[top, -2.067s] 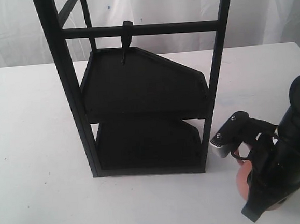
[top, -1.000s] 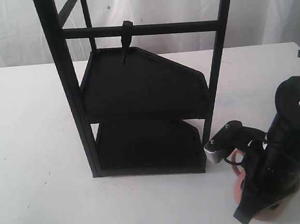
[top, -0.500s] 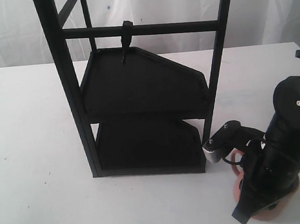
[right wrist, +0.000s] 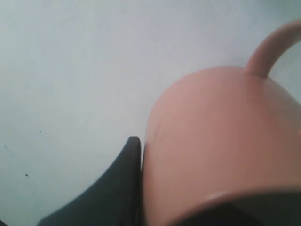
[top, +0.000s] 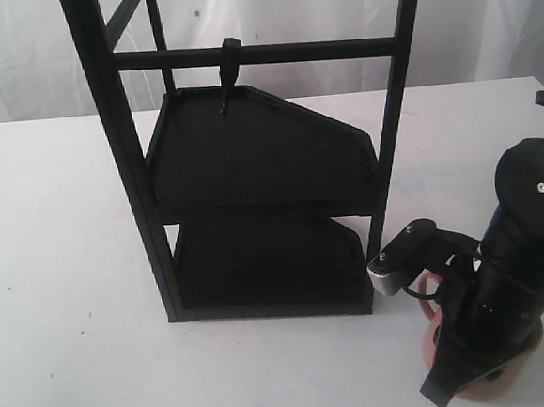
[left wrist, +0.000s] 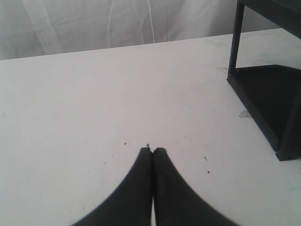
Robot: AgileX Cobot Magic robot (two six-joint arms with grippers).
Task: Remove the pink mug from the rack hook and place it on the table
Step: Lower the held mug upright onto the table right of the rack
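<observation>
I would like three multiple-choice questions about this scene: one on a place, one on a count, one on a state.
1. Where is the pink mug? A on the hook; B on a shelf; C at table level, right of the rack.
2. How many tray shelves has the rack? A one; B two; C four.
3. The left gripper is: A open; B shut; C holding a mug.
Answers: C, the exterior view shows it low beside the rack; B, two stacked trays show; B, its fingertips touch.

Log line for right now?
right gripper: clamped on pink mug wall | pink mug: off rack hook, low at table beside rack | left gripper: shut, empty
</observation>
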